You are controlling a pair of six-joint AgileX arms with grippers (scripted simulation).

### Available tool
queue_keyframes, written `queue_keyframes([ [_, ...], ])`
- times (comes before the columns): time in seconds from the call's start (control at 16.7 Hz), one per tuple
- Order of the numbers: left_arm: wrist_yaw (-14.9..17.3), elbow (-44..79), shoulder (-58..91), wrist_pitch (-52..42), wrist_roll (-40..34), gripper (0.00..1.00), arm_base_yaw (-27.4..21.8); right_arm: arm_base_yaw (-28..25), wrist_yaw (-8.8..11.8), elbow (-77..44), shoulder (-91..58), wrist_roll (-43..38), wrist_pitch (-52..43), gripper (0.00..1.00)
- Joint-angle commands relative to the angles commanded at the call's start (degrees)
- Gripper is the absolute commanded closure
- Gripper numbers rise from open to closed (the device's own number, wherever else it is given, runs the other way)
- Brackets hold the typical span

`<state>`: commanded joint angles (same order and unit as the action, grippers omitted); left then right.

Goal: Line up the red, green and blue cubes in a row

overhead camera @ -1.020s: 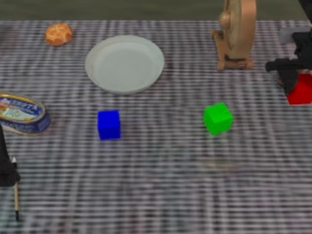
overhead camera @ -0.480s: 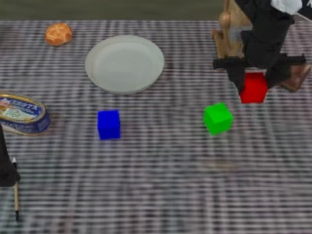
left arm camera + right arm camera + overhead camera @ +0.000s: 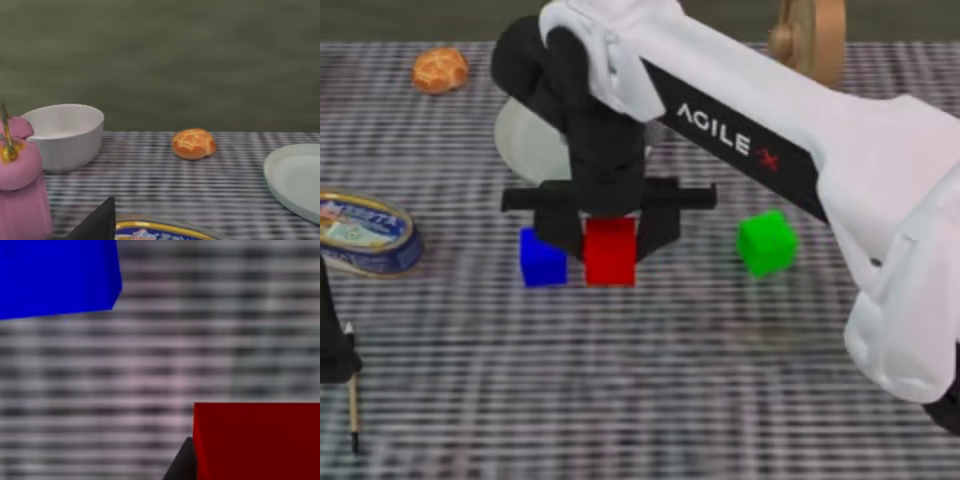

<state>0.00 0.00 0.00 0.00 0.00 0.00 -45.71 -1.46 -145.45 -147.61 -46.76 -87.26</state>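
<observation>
— At centre frame, what's the right pincer (image 3: 610, 232) doing?
— Pinching the red cube (image 3: 610, 252) just beside the blue cube (image 3: 542, 258); whether it's set down, I can't tell.
— And what's left?
— The green cube (image 3: 766, 242) sits apart, centre right. Left pincer (image 3: 353, 418) is parked lower left; I can't tell its grip.

"AGILE X" in white letters on the black band of the right arm (image 3: 740, 140), upper centre of the top view, tin's (image 3: 365, 235) label lettering unreadable

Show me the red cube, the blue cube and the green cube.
red cube (image 3: 610, 252): top view, its front face.
blue cube (image 3: 541, 262): top view, its visible face.
green cube (image 3: 766, 243): top view, its middle.
</observation>
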Motion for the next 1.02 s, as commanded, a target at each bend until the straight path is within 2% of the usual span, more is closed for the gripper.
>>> queue_keyframes([
  [0.18,0.0,0.0,0.0,0.0,0.0,0.0,0.0,-4.0,-0.3,-3.9,-1.5,-4.0,-1.9,1.0],
  [0.54,0.0,0.0,0.0,0.0,0.0,0.0,0.0,-4.0,-0.1,-3.0,-1.1,-4.1,-0.8,1.0],
  [1.02,0.0,0.0,0.0,0.0,0.0,0.0,0.0,-4.2,-0.2,15.6,1.0,-4.3,15.0,1.0],
])
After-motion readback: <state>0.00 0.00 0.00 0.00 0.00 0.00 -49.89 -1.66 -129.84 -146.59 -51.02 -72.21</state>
